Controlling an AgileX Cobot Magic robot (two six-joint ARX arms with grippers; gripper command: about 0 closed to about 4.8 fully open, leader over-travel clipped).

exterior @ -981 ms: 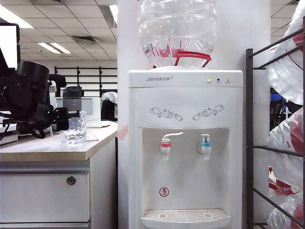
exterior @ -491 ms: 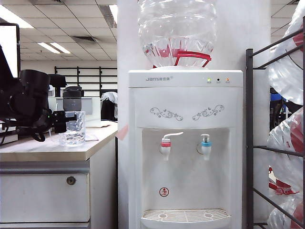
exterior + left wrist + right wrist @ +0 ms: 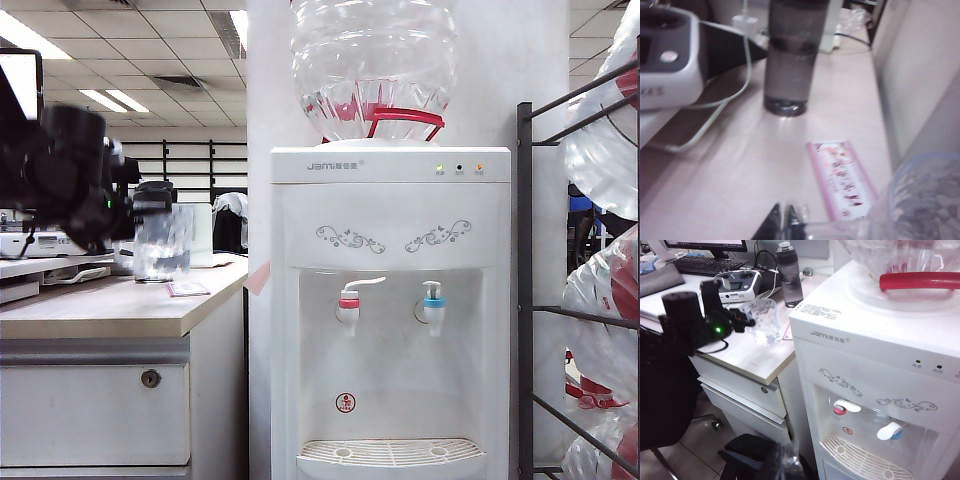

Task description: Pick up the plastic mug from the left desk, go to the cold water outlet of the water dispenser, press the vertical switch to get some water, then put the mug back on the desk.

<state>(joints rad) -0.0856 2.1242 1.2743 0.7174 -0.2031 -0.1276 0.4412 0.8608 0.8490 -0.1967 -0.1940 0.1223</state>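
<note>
One plastic mug (image 3: 163, 241) in left claw (image 3: 781, 218)

This is an office. The ceiling (image 3: 120, 60) is made of white square tiles with long bright lights (image 3: 115, 100) set in it. A pale table (image 3: 110, 308) with drawers (image 3: 95, 412) and a small round lock (image 3: 150, 378) stands by a tall white water dispenser (image 3: 390, 300) with a big clear bottle (image 3: 372, 60) on top. Beside it, a dark metal rack (image 3: 575, 310) is stacked with more big water bottles (image 3: 600, 140). On the table far back are a black keyboard (image 3: 705, 264) and a computer screen (image 3: 705, 245). A black office chair (image 3: 665, 405) on wheels stands on the tiled floor (image 3: 700, 450). More racks (image 3: 180, 165) stand far off in the big room.
</note>
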